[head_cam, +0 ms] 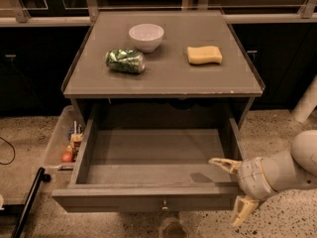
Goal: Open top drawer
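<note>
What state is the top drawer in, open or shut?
Open: the drawer is pulled out, its grey inside showing. The hand sits at its front right corner, fingers spread.
</note>
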`<state>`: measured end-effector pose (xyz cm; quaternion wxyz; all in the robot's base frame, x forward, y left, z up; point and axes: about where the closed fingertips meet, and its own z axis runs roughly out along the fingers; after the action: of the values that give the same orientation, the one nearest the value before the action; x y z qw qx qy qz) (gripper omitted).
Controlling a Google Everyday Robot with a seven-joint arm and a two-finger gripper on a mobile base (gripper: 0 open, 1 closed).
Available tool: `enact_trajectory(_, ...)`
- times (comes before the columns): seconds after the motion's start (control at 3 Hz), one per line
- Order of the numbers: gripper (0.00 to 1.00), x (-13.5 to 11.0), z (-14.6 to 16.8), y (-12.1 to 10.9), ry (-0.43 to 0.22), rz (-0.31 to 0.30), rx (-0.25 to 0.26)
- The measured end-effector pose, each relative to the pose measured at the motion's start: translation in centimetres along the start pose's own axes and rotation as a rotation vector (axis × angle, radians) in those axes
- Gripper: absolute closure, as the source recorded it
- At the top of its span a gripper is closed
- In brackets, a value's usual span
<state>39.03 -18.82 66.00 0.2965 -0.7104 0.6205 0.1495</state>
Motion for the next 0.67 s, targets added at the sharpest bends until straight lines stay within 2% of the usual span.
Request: enact_trajectory(0.67,0.0,-4.7,-6.3,-4.1,0.054,-0.141,0.025)
